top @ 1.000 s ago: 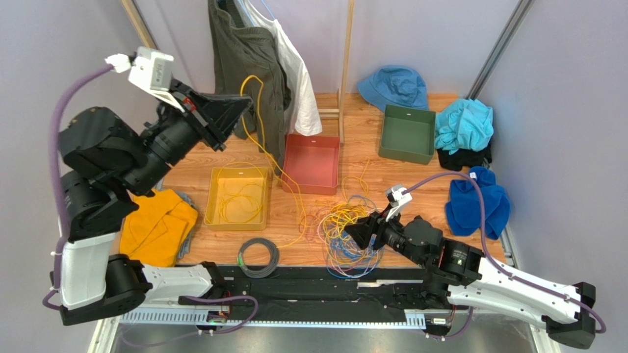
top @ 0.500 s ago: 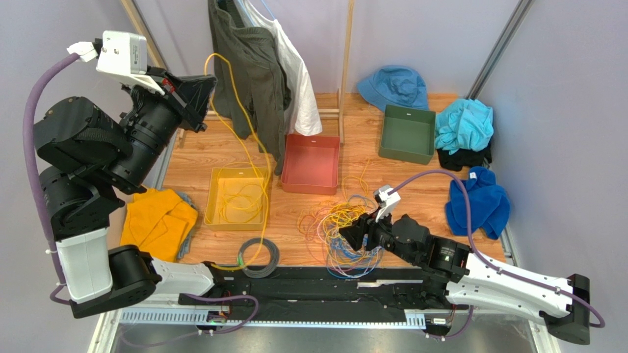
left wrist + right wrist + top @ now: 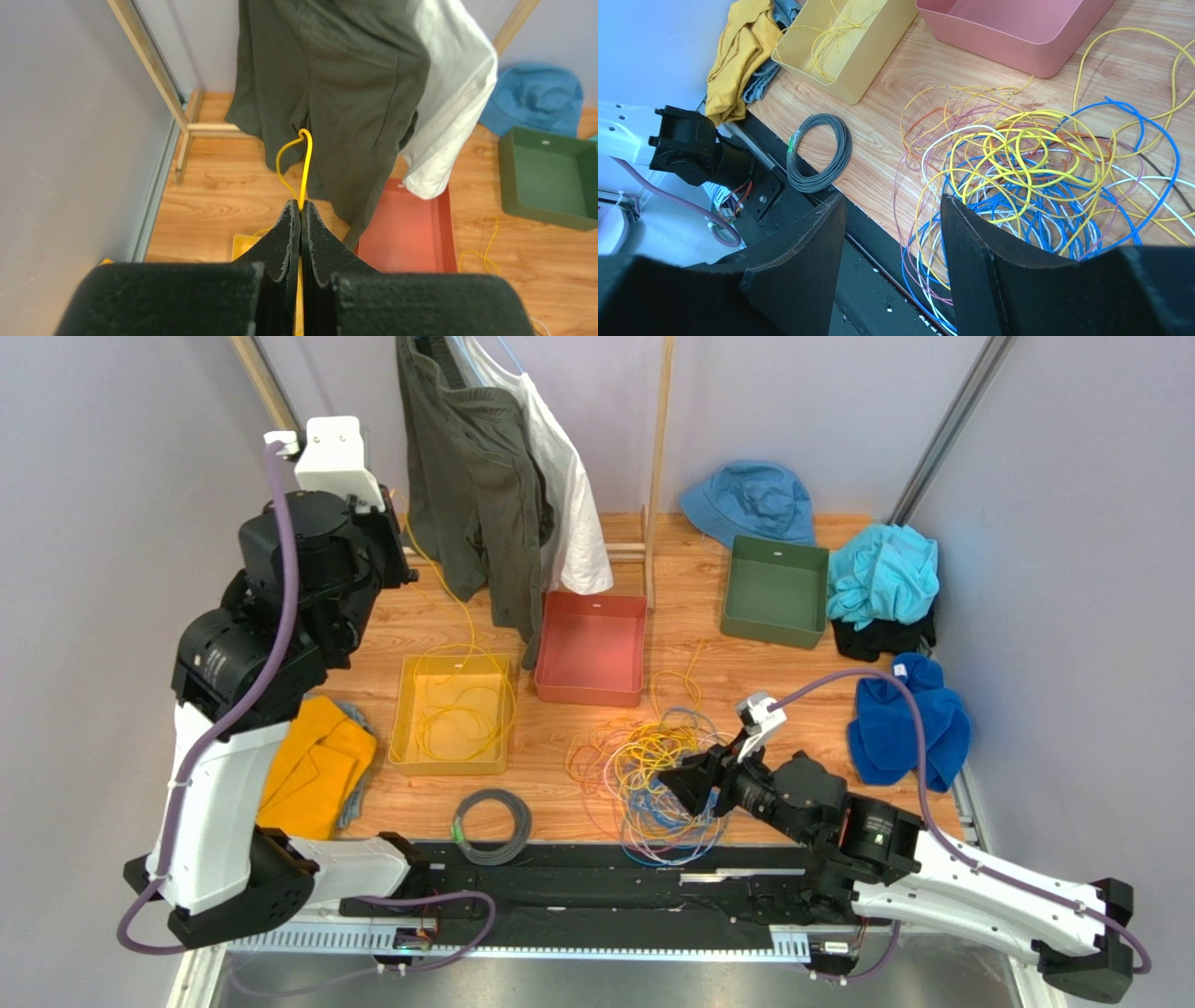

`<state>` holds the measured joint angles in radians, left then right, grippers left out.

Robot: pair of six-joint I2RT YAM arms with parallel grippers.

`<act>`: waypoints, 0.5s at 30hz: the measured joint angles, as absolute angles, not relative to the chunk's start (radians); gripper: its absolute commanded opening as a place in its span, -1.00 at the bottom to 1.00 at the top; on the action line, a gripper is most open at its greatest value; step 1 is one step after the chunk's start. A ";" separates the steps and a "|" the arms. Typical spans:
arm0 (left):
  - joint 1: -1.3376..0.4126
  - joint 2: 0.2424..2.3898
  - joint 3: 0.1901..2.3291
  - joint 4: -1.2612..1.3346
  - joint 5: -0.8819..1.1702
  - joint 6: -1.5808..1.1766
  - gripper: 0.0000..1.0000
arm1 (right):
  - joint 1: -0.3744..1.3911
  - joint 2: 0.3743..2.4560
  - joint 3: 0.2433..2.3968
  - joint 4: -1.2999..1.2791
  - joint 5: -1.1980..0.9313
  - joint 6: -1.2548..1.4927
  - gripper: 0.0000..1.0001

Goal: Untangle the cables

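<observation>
On my feed the wooden surface [image 3: 421,637] carries the tangled cables [image 3: 1032,168] near its front edge, right of centre: a heap of yellow, blue, white and dark loops. The yellow tray [image 3: 452,765] to their left holds a few yellow loops. My right hand [image 3: 892,203] hovers low over the heap's near side, fingers apart, holding nothing. My left hand [image 3: 300,210] is raised high at the back left, fingers clamped on one yellow cable [image 3: 306,161], which loops up past the tips.
</observation>
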<state>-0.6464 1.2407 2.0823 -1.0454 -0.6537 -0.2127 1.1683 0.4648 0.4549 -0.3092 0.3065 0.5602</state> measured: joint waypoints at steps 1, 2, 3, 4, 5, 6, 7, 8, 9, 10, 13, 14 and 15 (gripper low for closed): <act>-0.625 1.241 2.065 -1.050 -0.634 -0.221 -1.00 | 1.168 0.455 0.455 -0.314 0.307 0.561 0.12; -0.608 1.241 2.050 -1.053 -0.620 -0.228 -1.00 | 1.168 0.446 0.455 -0.319 0.309 0.561 0.12; -0.592 1.241 2.027 -1.058 -0.596 -0.239 -1.00 | 1.168 0.438 0.455 -0.325 0.311 0.561 0.12; -0.580 1.241 2.023 -1.059 -0.591 -0.241 -1.00 | 1.168 0.433 0.455 -0.333 0.313 0.561 0.12; -0.563 1.240 2.009 -1.057 -0.576 -0.246 -1.00 | 1.168 0.429 0.455 -0.341 0.313 0.561 0.12; -0.547 1.239 1.995 -1.058 -0.566 -0.250 -1.00 | 1.168 0.425 0.455 -0.348 0.314 0.561 0.12; -0.534 1.237 1.983 -1.057 -0.554 -0.253 -1.00 | 1.168 0.421 0.455 -0.356 0.315 0.562 0.12; -0.519 1.232 1.963 -1.052 -0.544 -0.257 -1.00 | 1.168 0.416 0.453 -0.360 0.316 0.563 0.12; -0.504 1.225 1.940 -1.050 -0.533 -0.262 -1.00 | 1.168 0.410 0.450 -0.361 0.317 0.564 0.12; -0.491 1.220 1.920 -1.051 -0.524 -0.265 -1.00 | 1.168 0.404 0.445 -0.361 0.318 0.564 0.12; -0.458 1.207 1.875 -1.050 -0.495 -0.276 -1.00 | 1.168 0.397 0.434 -0.364 0.323 0.568 0.12; -0.453 1.204 1.869 -1.051 -0.488 -0.281 -1.00 | 1.168 0.397 0.432 -0.364 0.323 0.569 0.12; -0.448 1.202 1.868 -1.051 -0.479 -0.284 -1.00 | 1.168 0.397 0.431 -0.365 0.323 0.569 0.12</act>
<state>-0.4484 1.2018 1.8683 -1.0512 -0.4789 -0.2836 1.1683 0.3973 0.4309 -0.3653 0.3233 0.5694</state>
